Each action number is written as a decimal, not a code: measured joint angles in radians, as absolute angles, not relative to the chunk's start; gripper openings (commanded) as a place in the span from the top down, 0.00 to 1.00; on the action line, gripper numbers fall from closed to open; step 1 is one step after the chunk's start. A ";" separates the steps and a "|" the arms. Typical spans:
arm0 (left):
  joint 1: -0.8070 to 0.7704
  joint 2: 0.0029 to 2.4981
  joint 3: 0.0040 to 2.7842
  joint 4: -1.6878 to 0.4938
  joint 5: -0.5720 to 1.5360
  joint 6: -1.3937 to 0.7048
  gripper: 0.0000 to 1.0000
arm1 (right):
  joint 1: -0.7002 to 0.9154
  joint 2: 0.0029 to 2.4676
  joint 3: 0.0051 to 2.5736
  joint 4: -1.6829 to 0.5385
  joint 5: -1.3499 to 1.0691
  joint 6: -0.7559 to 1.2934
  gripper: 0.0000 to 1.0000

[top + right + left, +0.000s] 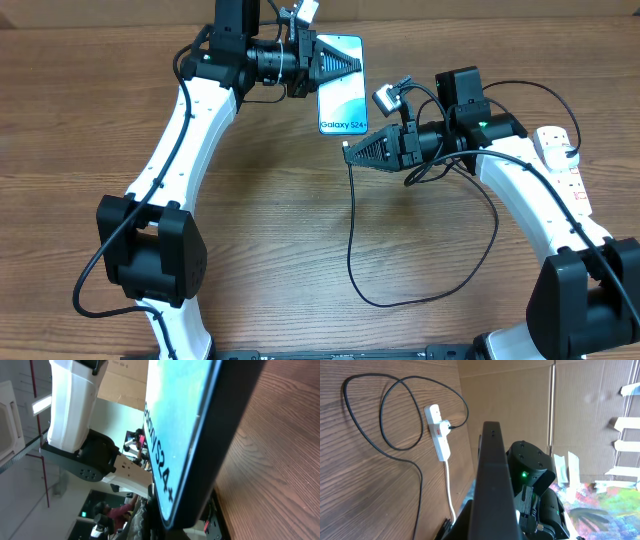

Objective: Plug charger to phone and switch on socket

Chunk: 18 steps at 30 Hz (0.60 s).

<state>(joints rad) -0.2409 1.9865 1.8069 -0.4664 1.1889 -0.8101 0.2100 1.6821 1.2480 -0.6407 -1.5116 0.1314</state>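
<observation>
The phone [341, 92] has a teal screen with "Galaxy S24" at its near end. My left gripper [350, 66] is shut on its far end, one finger over the screen. In the left wrist view the phone [492, 475] runs edge-on out of the jaws. My right gripper [350, 150] is shut on the charger [352, 230] at its connector end, just below the phone's near end. The black cable drops from there and loops over the table. The phone's near end [175, 425] fills the right wrist view and hides the connector. The white socket [556, 142] lies at the far right.
In the left wrist view the socket [439, 435] carries a white plug [447, 426], with its white cord [449, 485] trailing off and the black cable [380, 445] coiled beside it. The right arm [530, 200] covers part of the socket. Cardboard walls stand behind the table.
</observation>
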 measured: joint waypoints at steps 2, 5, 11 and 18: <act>-0.241 1.987 1.807 -0.466 1.188 -0.810 0.96 | 0.210 1.682 1.248 -0.641 -1.511 0.131 0.96; -0.241 1.987 1.807 -0.466 1.188 -0.813 0.96 | 0.210 1.682 1.248 -0.640 -1.512 0.131 0.96; -0.241 1.987 1.807 -0.466 1.189 -0.813 0.96 | 0.209 1.682 1.248 -0.640 -1.512 0.134 0.96; -0.241 1.987 1.807 -0.466 1.190 -0.813 0.96 | 0.208 1.682 1.248 -0.640 -1.512 0.139 0.96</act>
